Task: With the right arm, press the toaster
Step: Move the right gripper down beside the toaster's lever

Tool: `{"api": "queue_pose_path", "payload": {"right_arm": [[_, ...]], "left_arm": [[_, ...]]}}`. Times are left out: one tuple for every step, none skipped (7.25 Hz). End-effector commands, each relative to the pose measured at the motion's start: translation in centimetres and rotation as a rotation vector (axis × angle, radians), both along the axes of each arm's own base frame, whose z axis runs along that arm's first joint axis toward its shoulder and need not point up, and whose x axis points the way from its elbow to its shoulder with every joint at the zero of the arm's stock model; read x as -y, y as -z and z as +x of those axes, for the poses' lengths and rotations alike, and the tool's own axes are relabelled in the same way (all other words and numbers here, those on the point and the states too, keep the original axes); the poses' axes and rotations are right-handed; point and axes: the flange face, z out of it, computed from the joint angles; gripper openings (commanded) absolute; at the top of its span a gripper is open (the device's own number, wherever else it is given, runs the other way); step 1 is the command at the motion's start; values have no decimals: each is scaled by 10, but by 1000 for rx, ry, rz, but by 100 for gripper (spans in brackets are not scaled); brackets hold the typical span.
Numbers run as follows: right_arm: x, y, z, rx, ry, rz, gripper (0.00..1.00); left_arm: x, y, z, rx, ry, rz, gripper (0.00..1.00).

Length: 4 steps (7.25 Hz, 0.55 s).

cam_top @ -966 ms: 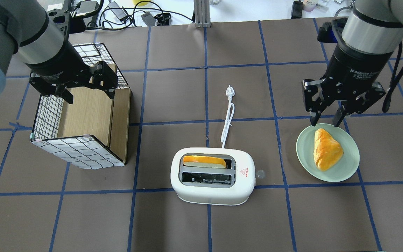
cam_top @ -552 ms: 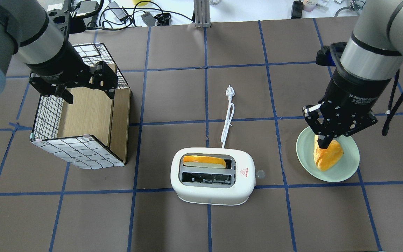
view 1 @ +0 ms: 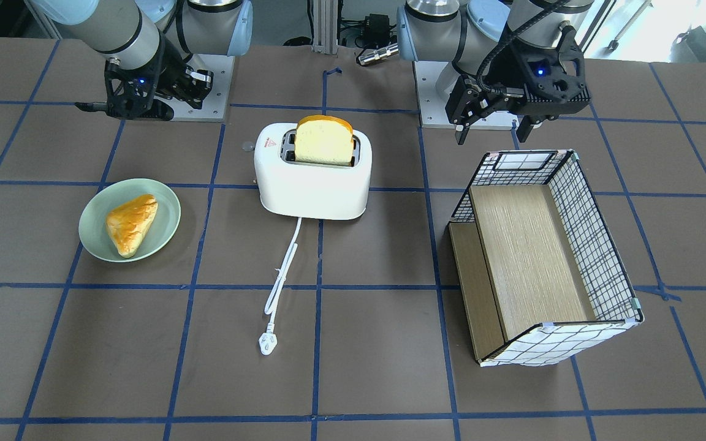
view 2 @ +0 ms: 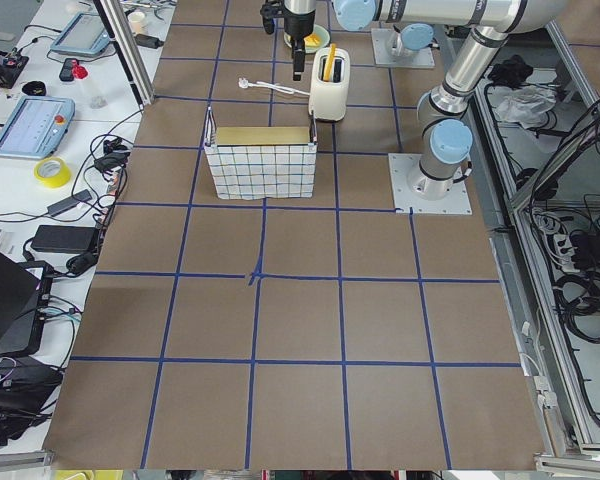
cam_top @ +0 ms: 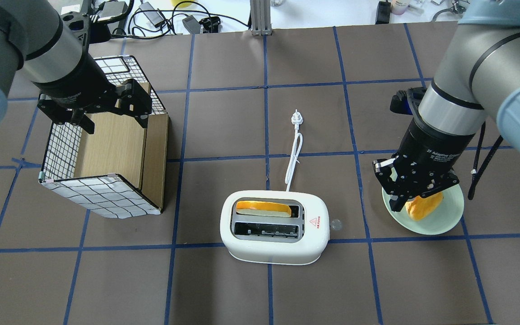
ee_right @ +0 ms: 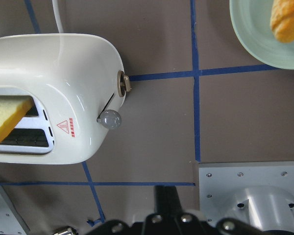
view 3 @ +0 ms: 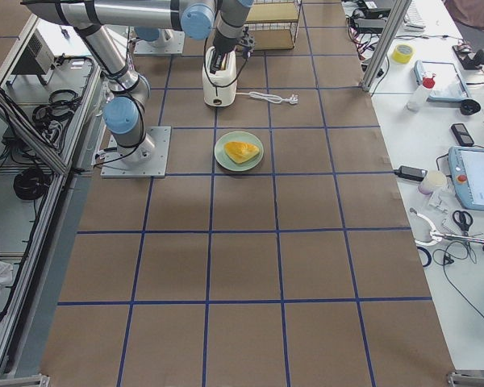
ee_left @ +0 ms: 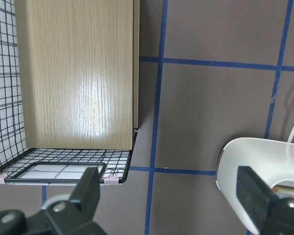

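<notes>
The white toaster [cam_top: 273, 246] stands at the table's middle front, a bread slice [cam_top: 263, 208] in its far slot. Its lever knob [cam_top: 336, 223] sticks out of its right end and also shows in the right wrist view [ee_right: 110, 119]. My right gripper [cam_top: 398, 206] is shut and empty. It hangs to the right of the toaster, apart from it, over the left edge of a green plate [cam_top: 450, 217]. In the right wrist view the shut fingers [ee_right: 167, 196] point toward the knob. My left gripper [cam_top: 114, 123] is open and empty above the wire-grid basket [cam_top: 102, 196].
A pastry [view 1: 131, 223] lies on the green plate [view 1: 166, 205]. The toaster's white cord and plug [cam_top: 294, 149] run toward the table's far side. The basket [view 1: 598, 245] with its wooden insert lies at the left. Blue tape lines grid the brown table.
My right gripper has shut its fingers and moved toward the near side and leftward, closer to the toaster's right end. The left arm and the toaster have not moved.
</notes>
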Motion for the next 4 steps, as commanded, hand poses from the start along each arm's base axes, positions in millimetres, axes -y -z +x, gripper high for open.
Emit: {"api": "queue_pose_path", "payload": {"right_arm": [[-7,44,6,64,16,-6,0],[-5,49,9,87,29,-31,0],[-4,51,10,90,34,-37,0],[-1,56,16,142,55,-43,0]], "left_arm": [[0,0,0,0,0,0,100],[0,0,0,0,0,0,100],[0,0,0,0,0,0,100],[0,0,0,0,0,0,100]]}}
